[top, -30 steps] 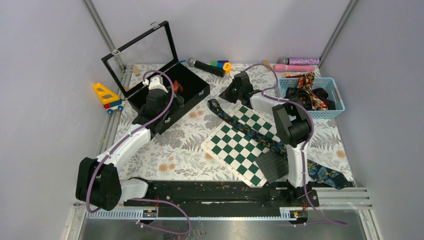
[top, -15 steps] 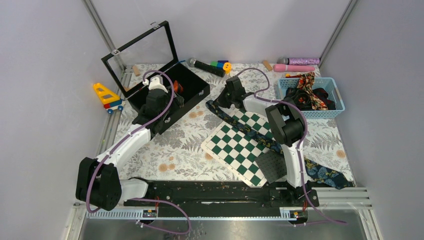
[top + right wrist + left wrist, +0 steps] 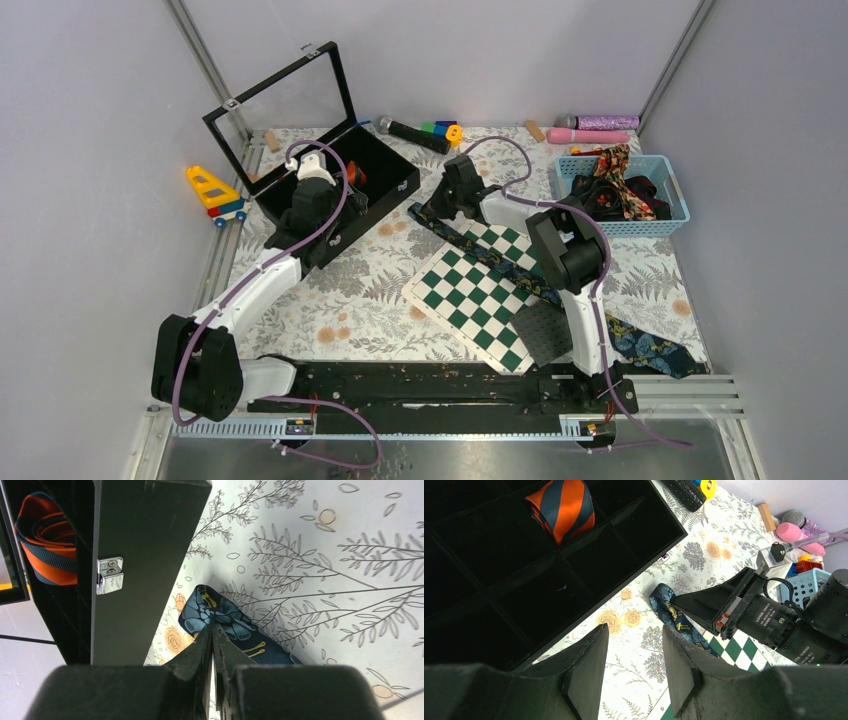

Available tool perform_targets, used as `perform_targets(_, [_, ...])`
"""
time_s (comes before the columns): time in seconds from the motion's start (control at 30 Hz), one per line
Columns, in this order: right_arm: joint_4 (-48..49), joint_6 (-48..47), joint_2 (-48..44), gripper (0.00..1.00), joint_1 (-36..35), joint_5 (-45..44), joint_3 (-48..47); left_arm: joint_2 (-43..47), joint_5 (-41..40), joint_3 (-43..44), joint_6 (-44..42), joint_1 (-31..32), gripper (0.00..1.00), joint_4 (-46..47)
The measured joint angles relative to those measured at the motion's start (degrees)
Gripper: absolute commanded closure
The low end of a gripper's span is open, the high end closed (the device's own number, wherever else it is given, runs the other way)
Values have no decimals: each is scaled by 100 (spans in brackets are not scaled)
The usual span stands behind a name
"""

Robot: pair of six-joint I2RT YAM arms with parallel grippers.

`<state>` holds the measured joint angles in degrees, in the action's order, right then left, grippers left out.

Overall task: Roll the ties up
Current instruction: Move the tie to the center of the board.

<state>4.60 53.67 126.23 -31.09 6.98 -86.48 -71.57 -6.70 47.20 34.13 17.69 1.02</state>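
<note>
Step in hand: starting the roll on the navy flowered tie (image 3: 227, 617). Its narrow end lies far centre, just beside the black box (image 3: 145, 555).

Right gripper (image 3: 213, 626): closed, tips on that end. Cannot tell if cloth is pinched.

Left gripper (image 3: 635, 630): half-wide, empty.

Next, as I judge it: a sure pinch, then folding the end over.

The top view shows the tie crossing the chequered board (image 3: 470, 295).

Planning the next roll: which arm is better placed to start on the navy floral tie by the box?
Right. The right gripper sits closed at the narrow end of the navy floral tie, beside the black box. The left gripper hangs half open over the box, off the tie.
</note>
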Motion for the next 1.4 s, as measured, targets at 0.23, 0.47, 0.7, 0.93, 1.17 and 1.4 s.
perform_targets(0.23, [-450,-234,61,92,-164,-122,-286,0,0,0,0,0,55,-4])
perform_targets(0.47, [-1091,-509,109,92,-315,-420,-726,0,-2,0,0,0,55,-7])
perform_targets(0.7, [-1510,-612,138,88,-400,-629,-831,0,-11,0,0,0,55,-9])
perform_targets(0.93, [-1169,-629,144,87,-407,-586,-623,4,-24,0,2,0,54,-9])
perform_targets(1.17, [-407,-627,142,85,-409,-448,-168,26,-28,0,2,0,54,-9])
perform_targets(1.4, [699,-708,63,85,-411,-192,409,74,-87,0,7,0,53,-50])
